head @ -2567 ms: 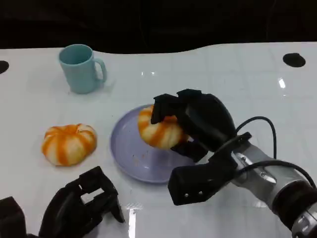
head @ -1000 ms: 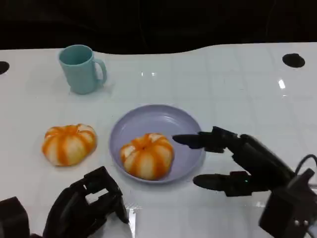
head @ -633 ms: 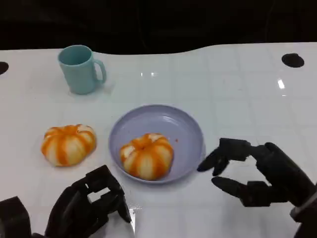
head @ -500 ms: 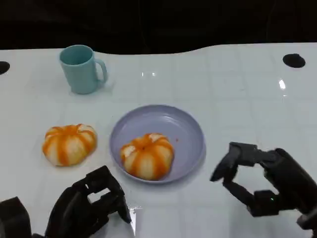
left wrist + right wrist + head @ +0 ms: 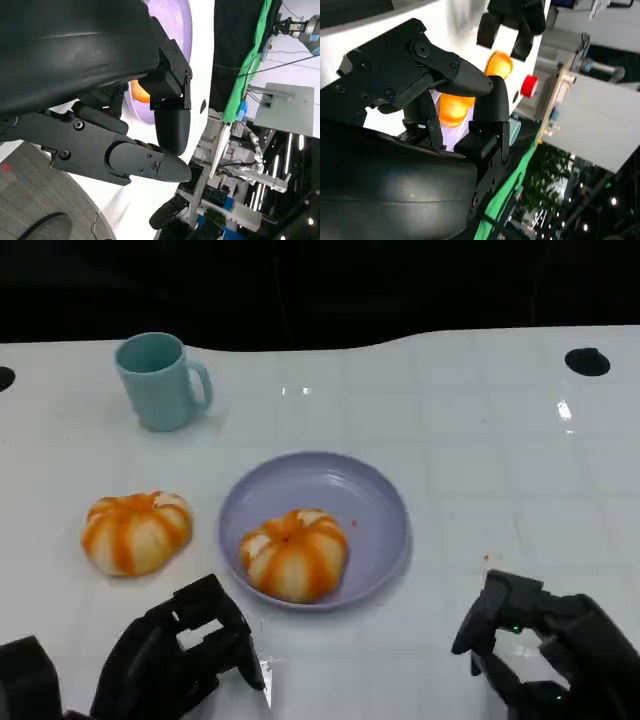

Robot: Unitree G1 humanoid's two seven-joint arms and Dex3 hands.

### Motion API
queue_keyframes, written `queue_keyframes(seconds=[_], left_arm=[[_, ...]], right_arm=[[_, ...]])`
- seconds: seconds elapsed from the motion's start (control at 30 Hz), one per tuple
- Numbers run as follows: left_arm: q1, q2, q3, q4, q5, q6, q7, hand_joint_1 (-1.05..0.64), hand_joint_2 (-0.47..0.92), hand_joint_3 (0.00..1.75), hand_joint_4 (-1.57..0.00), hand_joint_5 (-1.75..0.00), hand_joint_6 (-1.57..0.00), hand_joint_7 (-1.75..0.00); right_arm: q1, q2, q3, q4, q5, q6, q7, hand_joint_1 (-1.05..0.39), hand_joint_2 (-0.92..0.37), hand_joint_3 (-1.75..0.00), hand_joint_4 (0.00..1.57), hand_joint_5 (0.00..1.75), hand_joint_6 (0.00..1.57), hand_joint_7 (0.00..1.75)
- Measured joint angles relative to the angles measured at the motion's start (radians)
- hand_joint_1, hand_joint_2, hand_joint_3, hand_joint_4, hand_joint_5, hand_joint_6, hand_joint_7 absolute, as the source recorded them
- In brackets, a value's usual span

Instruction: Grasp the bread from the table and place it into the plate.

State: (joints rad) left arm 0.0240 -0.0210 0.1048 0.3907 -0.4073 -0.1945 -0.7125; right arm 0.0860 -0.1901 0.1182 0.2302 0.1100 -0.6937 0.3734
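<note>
While partly cut off by the head view's lower edge, right hand (image 5: 545, 660) at lower right, black and angular, fingers loosely curled, tips close together, holding nothing. Left hand (image 5: 175, 655) at lower left likewise cropped below, fingers bent inward over the table (image 5: 480, 440), nothing visibly in them; whether fully closed, hard to tell. Round orange-and-white striped bread (image 5: 294, 552), pumpkin-shaped and ridged, resting inside the shallow lavender plate (image 5: 375, 505), toward its near-left side. Second striped bread (image 5: 135, 531) lying on the glossy white table left of the plate, apart from it. Smooth teal mug (image 5: 158, 380) upright farther back, handle to the right. From the left wrist, just a sliver of orange bread (image 5: 139, 92) and purple plate (image 5: 177, 20) past the black fingers (image 5: 170, 130). From the right wrist, bread (image 5: 451, 109) half hidden behind fingers (image 5: 470, 80).
</note>
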Motion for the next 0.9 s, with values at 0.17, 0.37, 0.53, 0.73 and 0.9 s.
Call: queue_keyframes(seconds=[0.17, 0.37, 0.53, 0.73, 0.9], left_arm=[[0.000, 0.000, 0.000, 0.000, -0.001, 0.000, -0.010, -0.61, 0.92, 0.10, -0.68, -1.75, -0.65, -1.41], [0.004, 0.009, 0.005, -0.003, -0.001, 0.007, -0.011, -0.61, 0.92, 0.07, -0.69, -1.75, -0.66, -1.42], [0.007, 0.010, 0.010, -0.004, -0.009, 0.015, -0.011, -0.60, 0.92, 0.06, -0.70, -1.75, -0.67, -1.41], [0.006, 0.013, 0.012, -0.002, -0.012, 0.011, -0.011, -0.60, 0.92, 0.09, -0.69, -1.75, -0.67, -1.40], [0.004, 0.014, 0.015, 0.013, -0.012, 0.005, -0.011, -0.60, 0.92, 0.08, -0.69, -1.75, -0.67, -1.40]], right_arm=[[-0.003, 0.026, -0.005, 0.042, 0.003, -0.023, -0.001, -0.41, -0.61, -1.16, 0.66, 1.75, 0.54, 1.61], [-0.012, 0.058, -0.020, 0.095, 0.004, -0.051, -0.005, -0.42, -0.62, -1.15, 0.71, 1.75, 0.56, 1.64], [-0.016, 0.076, -0.028, 0.118, 0.003, -0.063, -0.007, -0.41, -0.61, -1.17, 0.77, 1.75, 0.57, 1.65], [-0.020, 0.086, -0.033, 0.138, -0.015, -0.069, -0.014, -0.42, -0.59, -1.17, 0.80, 1.75, 0.60, 1.65], [-0.022, 0.088, -0.033, 0.141, -0.010, -0.069, -0.006, -0.41, -0.57, -1.16, 0.82, 1.75, 0.62, 1.62]])
